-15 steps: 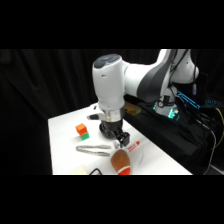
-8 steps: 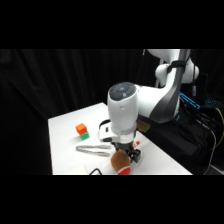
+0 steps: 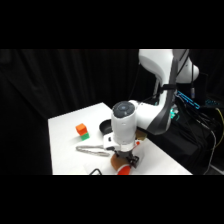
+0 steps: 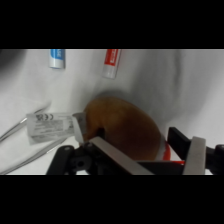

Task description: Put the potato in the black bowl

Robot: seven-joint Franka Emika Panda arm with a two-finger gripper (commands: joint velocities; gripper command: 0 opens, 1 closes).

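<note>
The potato (image 3: 121, 166), a brown lump with a red patch, lies at the table's front edge. My gripper (image 3: 127, 161) is down on it. In the wrist view the potato (image 4: 125, 122) fills the space between my fingers; the left finger (image 4: 116, 156) lies against its near side and the right finger (image 4: 193, 156) stands just off its other side. The gripper (image 4: 137, 137) looks open around the potato. The black bowl (image 3: 105, 127) sits behind my arm, partly hidden by it.
An orange cube on a green block (image 3: 81, 131) stands at the left. Metal tongs (image 3: 93, 150) lie left of the potato, their tips close to my gripper. Two small markers, blue (image 4: 57, 57) and red (image 4: 112, 62), show beyond the potato.
The arm has swung toward the table's front and come down; the gripper now sits low around the potato, which has not moved.
</note>
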